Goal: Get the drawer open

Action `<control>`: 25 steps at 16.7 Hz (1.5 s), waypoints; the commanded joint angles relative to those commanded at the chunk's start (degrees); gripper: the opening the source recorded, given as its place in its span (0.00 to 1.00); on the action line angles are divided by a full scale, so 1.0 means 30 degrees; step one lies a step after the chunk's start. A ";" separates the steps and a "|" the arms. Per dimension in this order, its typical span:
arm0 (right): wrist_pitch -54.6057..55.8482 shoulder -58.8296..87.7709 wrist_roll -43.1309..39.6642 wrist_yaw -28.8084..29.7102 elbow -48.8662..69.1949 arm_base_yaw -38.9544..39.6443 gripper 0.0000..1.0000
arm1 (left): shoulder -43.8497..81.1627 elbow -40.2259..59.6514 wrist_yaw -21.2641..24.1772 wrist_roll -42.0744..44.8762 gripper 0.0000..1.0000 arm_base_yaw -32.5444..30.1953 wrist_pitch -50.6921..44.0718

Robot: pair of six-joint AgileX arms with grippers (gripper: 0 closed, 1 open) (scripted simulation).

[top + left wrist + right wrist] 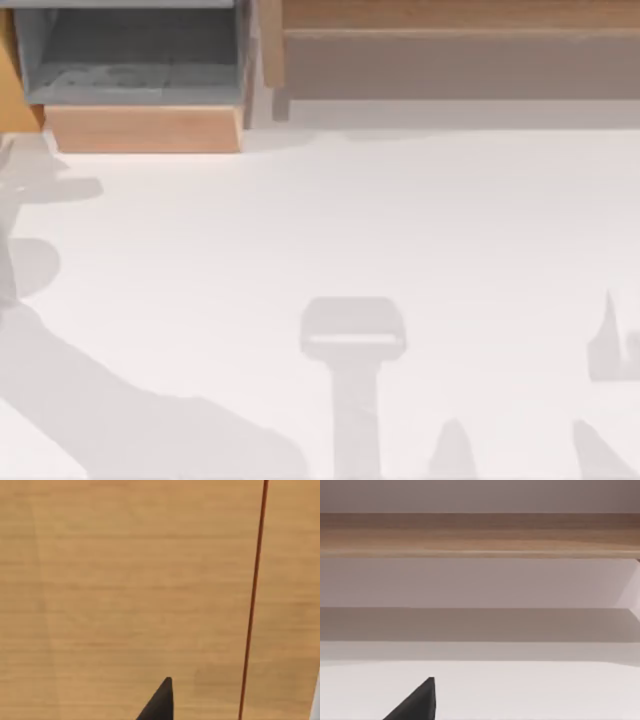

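A pale white floor (330,230) spreads across the top view, lit from above so that soft grey shadows (352,350) fall over its near and left parts. Along the far edge runs a long wooden shelf unit (450,40) with a shaded recess beneath its top board. In the right wrist view, the same wooden board (480,535) crosses horizontally above a pale wall.

No text, label, brand, number or sign can be read on anything here.
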 joint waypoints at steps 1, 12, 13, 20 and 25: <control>0.0000 0.0000 0.0000 0.0000 0.0000 0.0000 1.00 | 0.0000 0.0000 0.0000 0.0000 0.40 0.0000 0.0000; 0.0000 0.0000 0.0000 0.0000 0.0000 0.0000 1.00 | 0.0000 0.0000 0.0000 0.0000 0.00 0.0000 0.0000; 0.0000 0.0000 0.0000 0.0000 0.0000 0.0000 1.00 | 0.0000 0.0000 0.0000 0.0000 0.00 0.0000 0.0000; 0.0000 0.0000 0.0000 0.0000 0.0000 0.0000 1.00 | -0.0684 -0.1851 0.0473 -0.0064 0.00 0.0541 0.0830; 0.0000 0.0000 0.0000 0.0000 0.0000 0.0000 1.00 | -0.2048 -0.4869 0.1217 -0.0037 0.00 0.1308 0.2416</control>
